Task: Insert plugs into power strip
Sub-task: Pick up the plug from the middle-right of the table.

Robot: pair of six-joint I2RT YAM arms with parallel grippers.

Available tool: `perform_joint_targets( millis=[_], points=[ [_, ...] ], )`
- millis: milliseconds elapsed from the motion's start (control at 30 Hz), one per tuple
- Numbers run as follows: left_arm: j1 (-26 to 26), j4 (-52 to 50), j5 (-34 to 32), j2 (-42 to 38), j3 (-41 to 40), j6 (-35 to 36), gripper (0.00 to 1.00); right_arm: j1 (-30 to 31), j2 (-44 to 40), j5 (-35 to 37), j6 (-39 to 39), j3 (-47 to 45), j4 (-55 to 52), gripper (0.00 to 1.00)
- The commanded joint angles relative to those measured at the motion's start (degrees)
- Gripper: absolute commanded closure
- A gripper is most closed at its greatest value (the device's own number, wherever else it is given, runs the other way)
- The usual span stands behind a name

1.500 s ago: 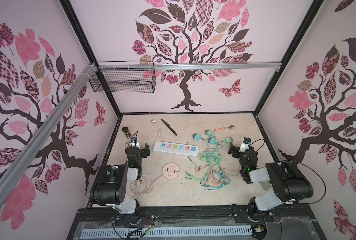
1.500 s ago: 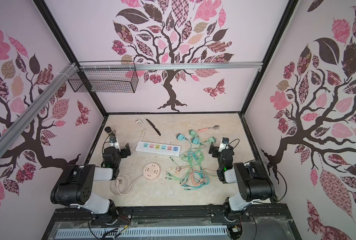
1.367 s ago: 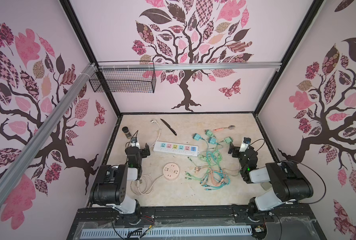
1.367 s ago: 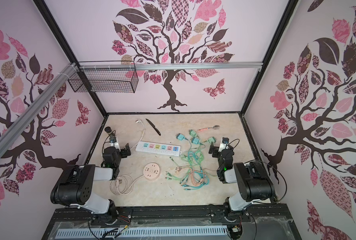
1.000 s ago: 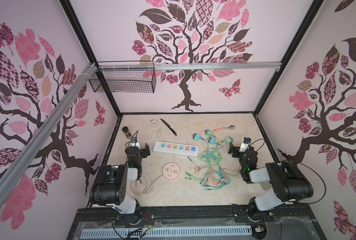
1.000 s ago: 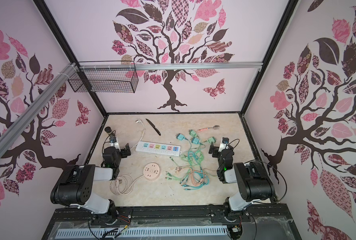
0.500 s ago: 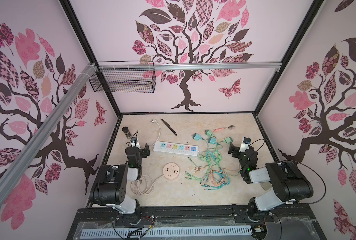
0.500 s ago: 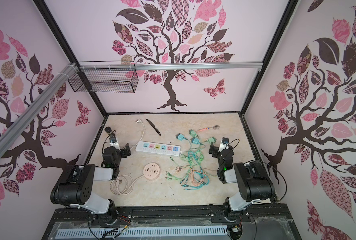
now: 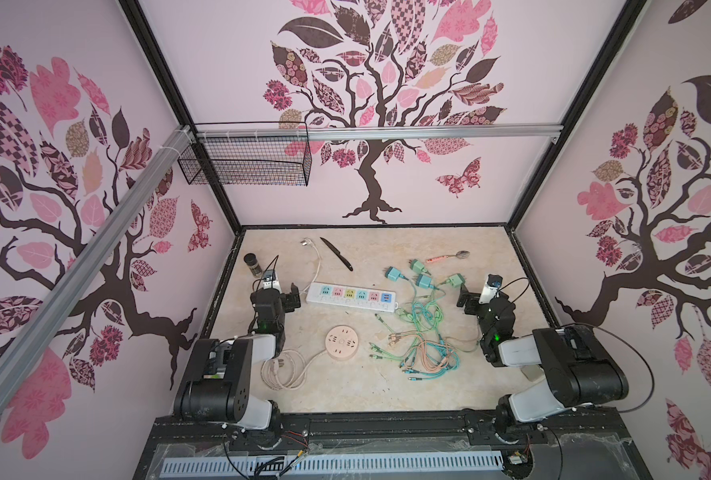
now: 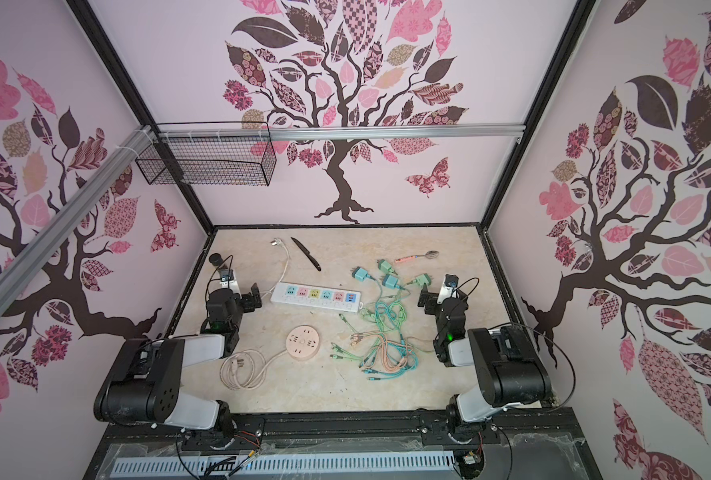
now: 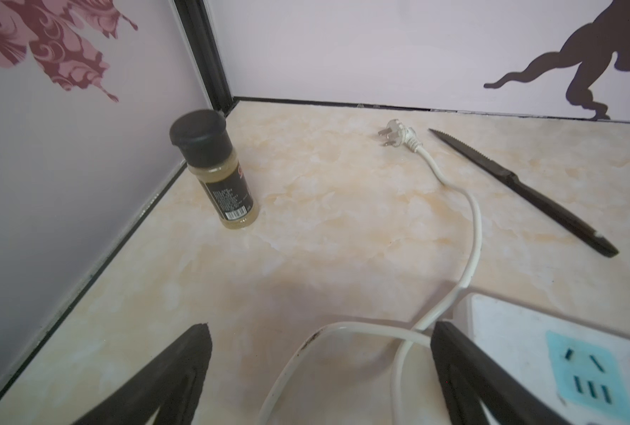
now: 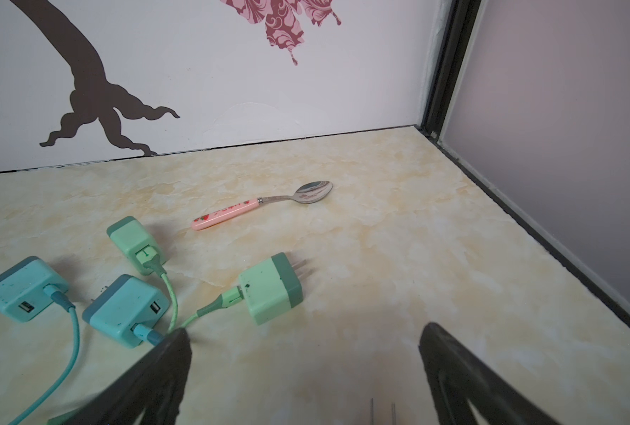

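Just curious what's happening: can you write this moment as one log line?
left gripper open, empty, by cord end of power strip | right gripper open, empty, near plugs | plugs loose on table, none inserted

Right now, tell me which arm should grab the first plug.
Right. The right pincer, open, sits just short of the mint plug, with the other plugs beside it. The left pincer, also open, is at the cord end of the strip, on the far side from them.
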Motion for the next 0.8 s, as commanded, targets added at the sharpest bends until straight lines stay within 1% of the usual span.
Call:
perform_joint_targets(
  millis=[0,100,233,300,467,567,667,767],
  points=[
    [-2.97,-6.6,-5.28,-3.04,2.48,1.5,0.03,-0.11,-6.91,2.43,0.44,4.1,-10.37,0.01],
    [-7.25,-12.45,-9.09,-6.36,4.24,2.0,0.02,-0.13,-12.18,4.54,1.38,6.97,-21.52,0.0],
    [-11.4,-21.69,-12.11,-11.11,7.81,1.13,0.02,-0.11,-16.68,8.28,2.92,10.78,-35.8,0.0],
    [-11.85,-27.46,-10.12,-14.28,9.77,-1.45,0.02,-0.16,-18.13,8.93,4.08,12.19,-41.87,0.0],
    [-12.13,-39.84,-3.7,-21.62,12.19,-9.33,0.04,-0.15,-19.23,8.43,6.79,14.45,-49.99,0.01],
    [-12.18,-41.87,0.46,-25.32,11.86,-13.11,0.05,-0.2,-18.32,7.38,8.21,15.99,-53.24,0.02],
    [-12.29,-44.87,-1.07,-26.94,13.2,-13.12,0.05,-0.17,-15.98,6.43,8.92,17.92,-56.47,0.05],
    [-12.3,-48.4,-2.39,-25.95,15.97,-12.82,0.05,-0.25,-11.91,6.2,8.9,20.31,-60.16,0.1]
  ],
)
